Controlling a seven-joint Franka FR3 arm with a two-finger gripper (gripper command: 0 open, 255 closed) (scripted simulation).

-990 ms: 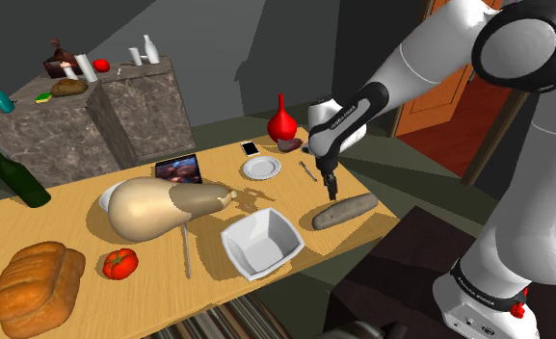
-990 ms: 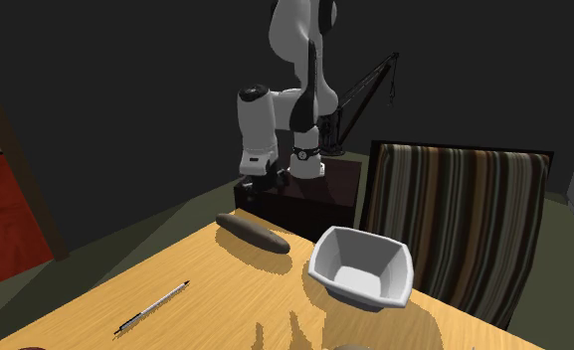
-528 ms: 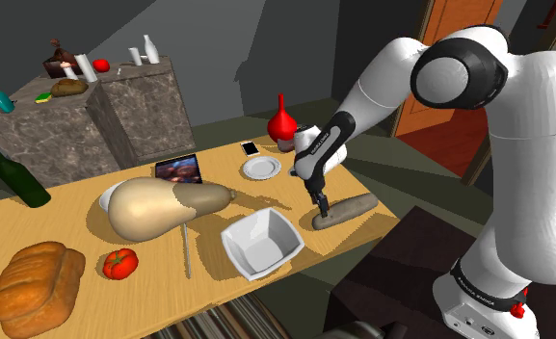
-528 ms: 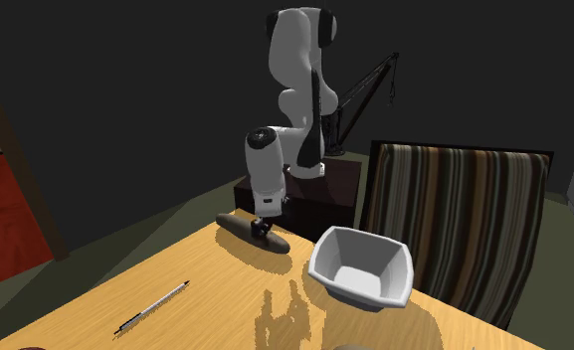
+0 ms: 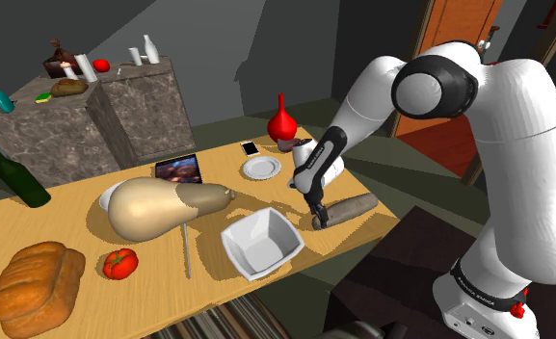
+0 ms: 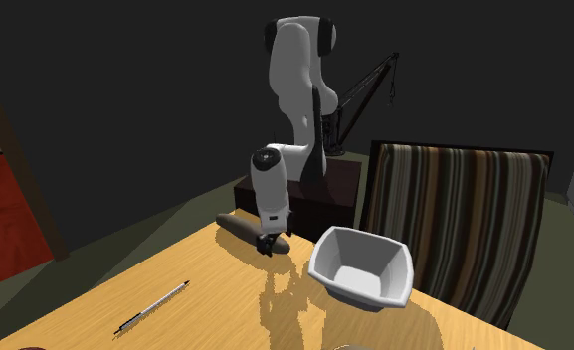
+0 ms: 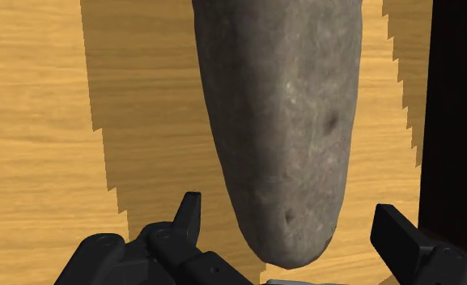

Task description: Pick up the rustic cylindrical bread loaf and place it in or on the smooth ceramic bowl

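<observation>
A long grey-brown bread loaf (image 5: 351, 206) (image 6: 243, 228) lies near the wooden table's edge, at the shoulder view's right. My gripper (image 5: 319, 221) (image 6: 267, 247) is down at the loaf's end that points toward the bowl. It is open. In the wrist view the loaf (image 7: 284, 121) runs away from the gripper (image 7: 288, 212), its rounded end lying between the two fingers, which stand wide apart and clear of it. The white, squarish bowl (image 5: 283, 234) (image 6: 366, 271) sits empty on the table a short way beside the gripper.
A big tan gourd (image 5: 160, 207), a tomato (image 5: 120, 262) and a brown round loaf (image 5: 37, 284) lie further along the table (image 5: 35, 221). A white plate (image 5: 261, 168), red vase (image 5: 281, 123) and phone (image 5: 251, 148) are behind the gripper. A pen (image 6: 153, 306) and striped chair (image 6: 454, 224) are close by.
The arm has bent down and the gripper has dropped from above the table to the loaf's end, shifting slightly toward the bowl. Its fingers stayed open; the loaf has not moved.
</observation>
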